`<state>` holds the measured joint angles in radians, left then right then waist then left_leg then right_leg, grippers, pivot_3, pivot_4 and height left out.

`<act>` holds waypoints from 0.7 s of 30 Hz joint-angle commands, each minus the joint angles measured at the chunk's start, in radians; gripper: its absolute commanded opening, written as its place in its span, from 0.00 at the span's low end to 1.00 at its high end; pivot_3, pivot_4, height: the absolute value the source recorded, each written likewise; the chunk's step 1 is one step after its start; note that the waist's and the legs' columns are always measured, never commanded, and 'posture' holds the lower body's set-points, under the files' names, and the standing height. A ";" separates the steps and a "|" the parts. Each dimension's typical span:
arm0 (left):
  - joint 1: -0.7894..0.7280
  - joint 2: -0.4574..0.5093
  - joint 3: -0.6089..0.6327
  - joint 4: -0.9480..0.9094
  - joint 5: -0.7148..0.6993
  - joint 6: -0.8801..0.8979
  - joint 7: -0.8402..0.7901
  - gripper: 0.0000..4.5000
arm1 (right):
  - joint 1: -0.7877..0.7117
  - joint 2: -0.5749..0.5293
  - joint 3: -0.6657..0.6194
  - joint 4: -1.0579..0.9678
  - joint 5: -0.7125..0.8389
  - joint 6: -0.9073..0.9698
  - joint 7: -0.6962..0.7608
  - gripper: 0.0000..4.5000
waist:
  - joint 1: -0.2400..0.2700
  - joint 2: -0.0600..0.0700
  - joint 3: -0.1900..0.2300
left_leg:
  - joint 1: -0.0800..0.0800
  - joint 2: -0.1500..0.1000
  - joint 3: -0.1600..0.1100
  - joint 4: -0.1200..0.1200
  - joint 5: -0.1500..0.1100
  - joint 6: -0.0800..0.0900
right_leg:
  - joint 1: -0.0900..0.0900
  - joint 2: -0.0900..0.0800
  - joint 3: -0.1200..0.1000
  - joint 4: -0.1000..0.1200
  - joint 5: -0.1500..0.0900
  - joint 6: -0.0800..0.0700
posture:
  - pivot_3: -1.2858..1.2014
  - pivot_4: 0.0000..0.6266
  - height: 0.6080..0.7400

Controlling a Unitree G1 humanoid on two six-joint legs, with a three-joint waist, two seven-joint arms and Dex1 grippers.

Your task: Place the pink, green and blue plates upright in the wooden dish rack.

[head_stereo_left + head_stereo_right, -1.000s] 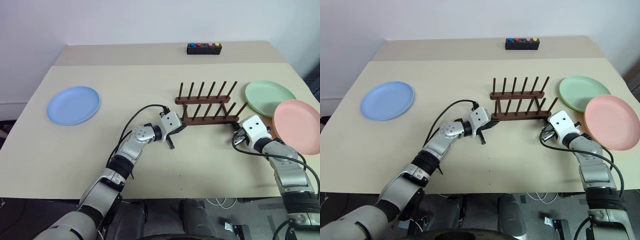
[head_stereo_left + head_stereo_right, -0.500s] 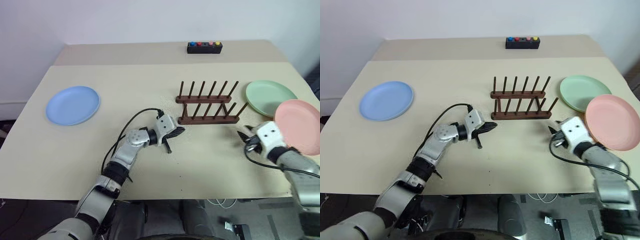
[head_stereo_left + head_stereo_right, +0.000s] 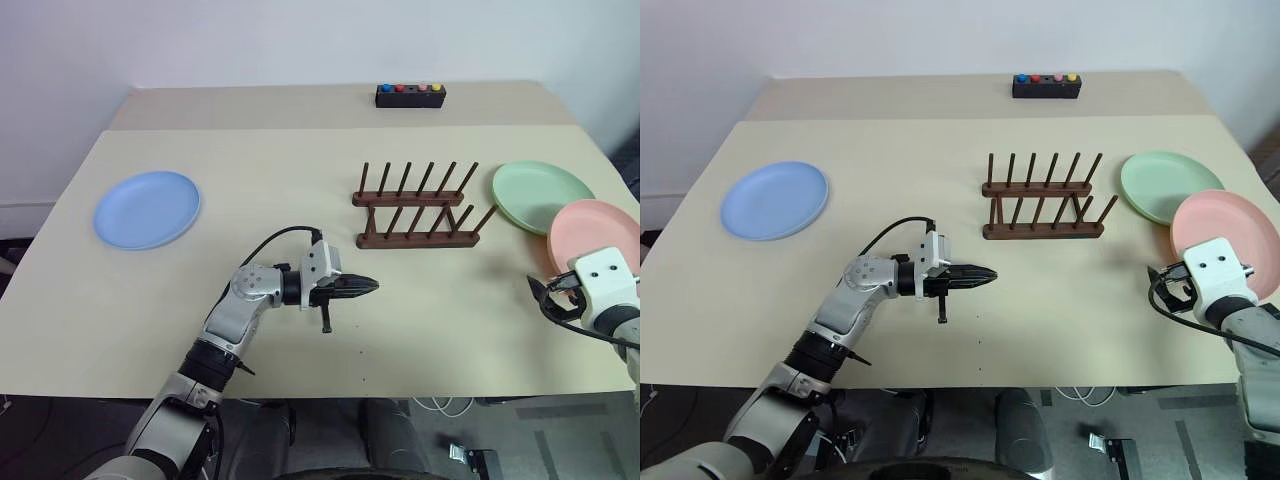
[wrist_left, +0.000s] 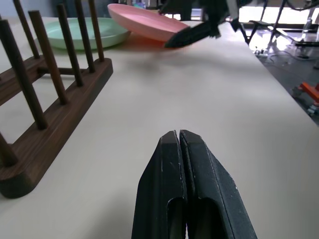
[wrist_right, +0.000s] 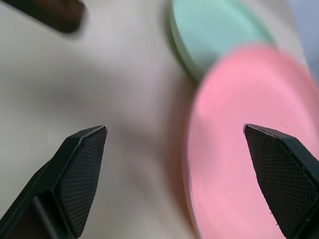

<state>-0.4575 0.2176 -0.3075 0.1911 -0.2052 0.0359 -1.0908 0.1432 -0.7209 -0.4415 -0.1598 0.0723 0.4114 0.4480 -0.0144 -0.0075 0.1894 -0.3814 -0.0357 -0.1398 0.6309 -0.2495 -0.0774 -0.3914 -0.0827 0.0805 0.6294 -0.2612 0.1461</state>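
The wooden dish rack [image 3: 416,212] stood empty near the middle of the worktop [image 3: 300,180], none of the 3 plates yet in it. The green plate [image 3: 540,196] lay flat to its right, with the pink plate [image 3: 598,230] overlapping its near edge; the blue plate [image 3: 147,208] lay well apart on the far left.

The right tool [image 5: 174,164] was spread wide and empty, pointed at the pink plate's near rim. The left tool [image 4: 185,164] was clenched on nothing, in front of the rack.

The likely risk: a flat, shallow plate gives little edge to pinch, so the right tool could push the pink plate along the green one, or off the worktop's right edge, which was near.

The worktop was plain beige; a small black box with coloured buttons [image 3: 410,95] sat at the back, before a white wall.
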 commanded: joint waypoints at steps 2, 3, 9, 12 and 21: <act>-0.001 0.011 0.001 -0.047 -0.006 -0.001 0.000 0.00 | -0.031 -0.002 -0.009 0.036 -0.019 -0.001 -0.035 0.88 | -0.001 0.000 0.000 | 0.000 0.000 0.000 0.000 0.000 0.000 | 0.000 0.000 0.000 0.000 0.000 0.000 | 0.52 0.24 1.00; 0.002 0.013 0.000 -0.049 -0.005 0.000 0.002 0.00 | -0.034 -0.003 -0.007 0.047 -0.022 -0.004 -0.038 0.82 | 0.000 0.000 0.000 | 0.000 0.000 0.000 0.000 0.000 0.000 | 0.000 0.000 0.000 0.000 0.000 0.000 | 0.52 0.24 1.00; 0.015 0.025 -0.002 -0.061 0.000 -0.001 0.014 0.00 | -0.044 -0.003 -0.006 0.066 -0.018 -0.011 -0.040 0.14 | 0.000 0.000 0.000 | 0.000 0.000 0.000 0.000 0.000 0.000 | 0.000 0.000 0.000 0.000 0.000 0.000 | 0.52 0.24 1.00; 0.016 0.028 -0.003 -0.062 0.002 -0.003 0.016 0.00 | -0.036 -0.002 -0.003 0.051 -0.023 -0.010 -0.044 0.02 | 0.000 0.000 0.000 | 0.000 0.000 0.000 0.000 0.000 0.000 | 0.000 0.000 0.000 0.000 0.000 0.000 | 0.52 0.24 1.00; 0.012 0.031 -0.009 -0.055 0.004 -0.015 0.019 0.00 | 0.010 -0.037 -0.007 -0.086 -0.123 -0.066 -0.083 0.02 | -0.001 0.000 0.000 | -0.001 0.000 0.000 0.000 0.000 0.000 | -0.001 0.000 0.000 0.000 0.000 0.000 | 0.52 0.24 1.00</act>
<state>-0.4391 0.2507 -0.3106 0.1594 -0.2039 0.0364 -1.0696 0.1583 -0.7255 -0.4293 -0.1831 -0.0184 0.3908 0.3842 -0.0156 -0.0074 0.1894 -0.3828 -0.0357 -0.1398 0.6310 -0.2495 -0.0774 -0.3927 -0.0826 0.0805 0.6292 -0.2611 0.1464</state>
